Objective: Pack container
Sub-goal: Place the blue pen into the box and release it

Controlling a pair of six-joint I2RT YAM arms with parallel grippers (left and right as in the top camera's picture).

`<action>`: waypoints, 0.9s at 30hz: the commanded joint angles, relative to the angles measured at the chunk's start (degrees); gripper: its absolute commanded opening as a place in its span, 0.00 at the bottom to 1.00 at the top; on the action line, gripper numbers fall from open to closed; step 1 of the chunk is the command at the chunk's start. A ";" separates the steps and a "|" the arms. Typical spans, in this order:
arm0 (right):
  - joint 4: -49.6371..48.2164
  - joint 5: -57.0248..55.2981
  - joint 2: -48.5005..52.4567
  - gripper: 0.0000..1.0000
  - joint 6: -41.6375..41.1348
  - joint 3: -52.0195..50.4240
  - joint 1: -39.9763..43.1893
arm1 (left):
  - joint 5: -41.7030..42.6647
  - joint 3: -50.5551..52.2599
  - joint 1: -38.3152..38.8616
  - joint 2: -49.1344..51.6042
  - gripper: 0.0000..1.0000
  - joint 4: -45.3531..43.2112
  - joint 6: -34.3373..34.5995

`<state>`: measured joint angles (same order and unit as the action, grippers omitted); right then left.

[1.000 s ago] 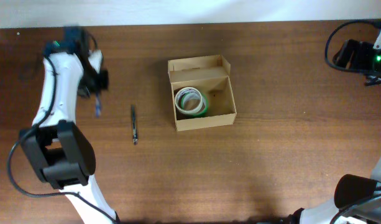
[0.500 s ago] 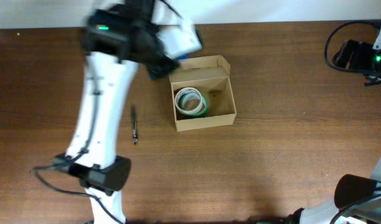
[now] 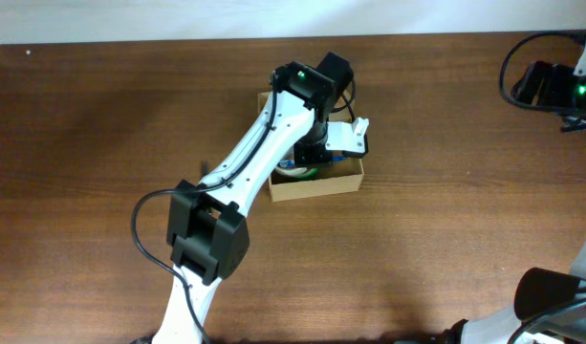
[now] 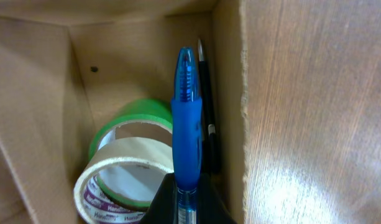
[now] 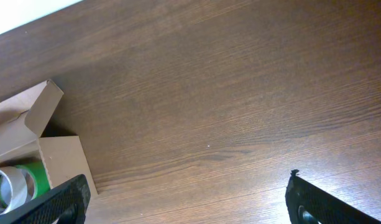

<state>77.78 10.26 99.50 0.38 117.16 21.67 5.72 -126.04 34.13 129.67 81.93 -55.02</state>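
Cardboard box (image 3: 316, 183): sits mid-worktop with its top open. Its front wall shows below the left arm (image 3: 259, 158), which reaches across it from the near-left.
Left claw (image 4: 187, 208): clenched on a blue pen (image 4: 186, 124), gripping its lower barrel. It is right over the box's open top, near the middle.
Blue pen line: the barrel runs parallel to the box's front inner wall, with the far end aimed at the right wall. I cannot tell whether it touches the floor of the box.
Black pen (image 4: 206, 127): slim, tucked between the blue pen and that front wall, lying along the wall.
Green tape roll (image 4: 140, 115): in the box's left half, near the back wall.
White tape roll (image 4: 119, 180): leaning against the green roll on its left side, and the two overlap.
Box edge: the front wall's top rim (image 4: 242, 93) is a raw-cut edge, with the brown worktop (image 4: 314, 112) directly outside it.
Right claw (image 5: 189, 186): released, fingers spread wide, hanging above bare wood well apart from the box.
Right arm (image 3: 546, 84): parked at the far-right corner of the worktop.
Room to move: a broad stretch of open wood lies between the right claw and the box's corner flap (image 5: 44, 102). Inside the box, the free floor is the broad right half.
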 commanded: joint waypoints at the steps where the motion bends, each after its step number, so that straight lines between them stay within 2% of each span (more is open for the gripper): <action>1: -0.15 0.50 0.20 0.99 -0.04 0.00 0.15 | -0.59 0.33 0.35 2.58 0.02 -0.33 1.86; 12: -0.15 0.50 0.20 0.99 -0.04 0.00 0.15 | 1.77 0.39 0.76 4.48 0.02 -0.55 4.48; 13: -0.15 0.50 0.20 0.99 -0.04 0.00 0.15 | 1.73 0.39 0.76 4.48 0.16 -0.55 4.48; 15: -0.15 0.50 0.20 0.99 -0.04 0.00 0.15 | 0.57 0.37 0.76 4.46 0.29 -0.68 5.42; 16: -0.15 0.50 0.20 0.99 -0.04 0.00 0.15 | -0.28 0.37 0.83 4.28 0.45 -0.98 6.36; 21: -0.15 0.50 0.20 0.99 -0.04 0.00 0.15 | -3.82 0.37 1.11 -1.07 0.46 -2.36 9.05; 24: -0.15 0.50 0.20 0.99 -0.04 0.00 0.15 | -9.40 0.37 0.35 -8.87 0.46 -5.07 14.38; 25: -0.15 0.50 0.20 0.99 -0.04 0.00 0.15 | -11.30 0.37 -0.59 -13.14 0.50 -6.12 16.68; 27: -0.15 0.50 0.20 0.99 -0.04 0.00 0.15 | -11.74 0.44 -3.82 -20.52 0.52 -7.56 19.96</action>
<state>77.80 10.26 99.50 0.43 117.16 21.67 -1.93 -124.84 34.35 123.98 75.90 -42.24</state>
